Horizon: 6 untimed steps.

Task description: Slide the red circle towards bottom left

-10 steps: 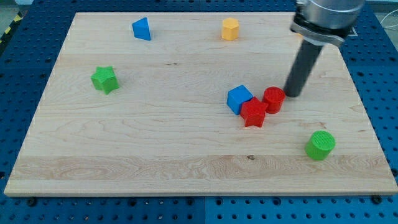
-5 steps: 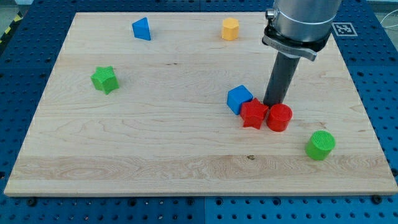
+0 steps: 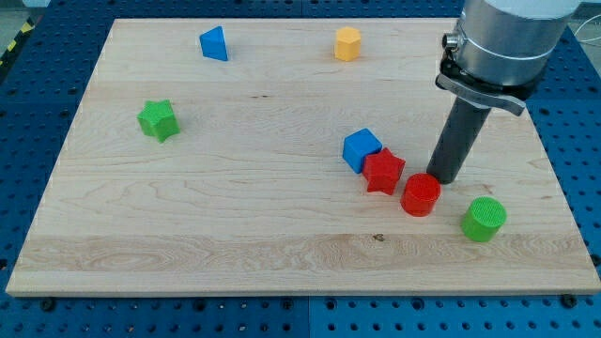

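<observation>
The red circle (image 3: pixel 421 194) is a short red cylinder lying right of the board's middle, toward the view's bottom. My tip (image 3: pixel 444 179) stands just at its upper right edge, touching or nearly touching it. A red star (image 3: pixel 383 172) lies close to the circle's upper left, and a blue cube (image 3: pixel 362 149) touches the star's upper left side.
A green cylinder (image 3: pixel 484 219) sits to the circle's lower right. A green star (image 3: pixel 158 119) is at the view's left. A blue triangular block (image 3: pixel 214 43) and a yellow hexagonal block (image 3: pixel 347 43) lie near the top edge of the wooden board (image 3: pixel 235 216).
My tip pushed the red circle down past the red star, then swung from the circle's upper left to its upper right. The circle has moved toward the view's bottom.
</observation>
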Motion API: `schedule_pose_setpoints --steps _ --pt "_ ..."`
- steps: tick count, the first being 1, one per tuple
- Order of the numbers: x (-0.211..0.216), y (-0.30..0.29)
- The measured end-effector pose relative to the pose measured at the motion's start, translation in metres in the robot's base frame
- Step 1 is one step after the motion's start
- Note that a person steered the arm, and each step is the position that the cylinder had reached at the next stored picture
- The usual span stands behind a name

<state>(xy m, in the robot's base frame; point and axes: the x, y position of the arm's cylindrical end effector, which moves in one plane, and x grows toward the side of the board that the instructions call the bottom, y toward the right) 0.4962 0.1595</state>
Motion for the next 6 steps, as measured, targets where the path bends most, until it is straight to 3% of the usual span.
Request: schedule_pose_setpoints --steps 3,6 --pt "0.028 -0.059" --pt "0.05 -0.046"
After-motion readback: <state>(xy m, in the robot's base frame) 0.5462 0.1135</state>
